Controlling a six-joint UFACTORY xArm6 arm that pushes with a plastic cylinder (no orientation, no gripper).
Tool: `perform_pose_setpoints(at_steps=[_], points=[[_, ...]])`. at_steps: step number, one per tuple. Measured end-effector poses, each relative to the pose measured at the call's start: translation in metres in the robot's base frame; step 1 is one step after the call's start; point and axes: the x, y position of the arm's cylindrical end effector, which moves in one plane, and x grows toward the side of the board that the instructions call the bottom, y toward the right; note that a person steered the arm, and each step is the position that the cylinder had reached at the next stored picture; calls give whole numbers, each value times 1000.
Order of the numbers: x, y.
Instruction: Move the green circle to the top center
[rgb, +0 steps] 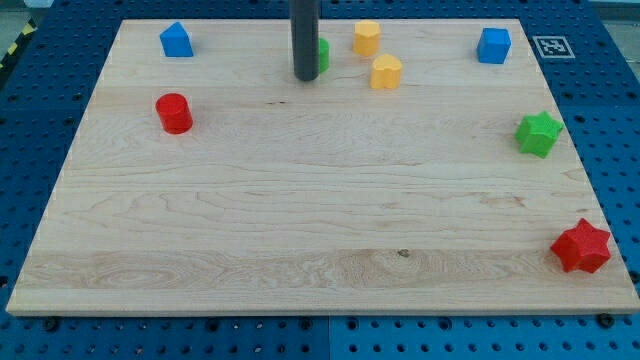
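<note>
My tip (305, 76) down on board near top edge, centre. Green circle (323, 54) just right of rod, mostly hidden, touching or nearly. Two yellow blocks (366, 38) (386, 72) close on right. No claw, bare rod only.

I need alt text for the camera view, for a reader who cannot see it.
My tip rests at the top centre of a wooden board, hiding most of the green circle just behind it. Two yellow blocks sit to its right.
</note>
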Motion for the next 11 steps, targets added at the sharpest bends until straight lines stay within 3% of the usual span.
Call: perform_pose_setpoints(at_steps=[2,4,6,7,8,9,11], points=[[25,-2],[-20,-2],[-30,-2],[-28,-5],[7,-12],[39,3],[41,141]])
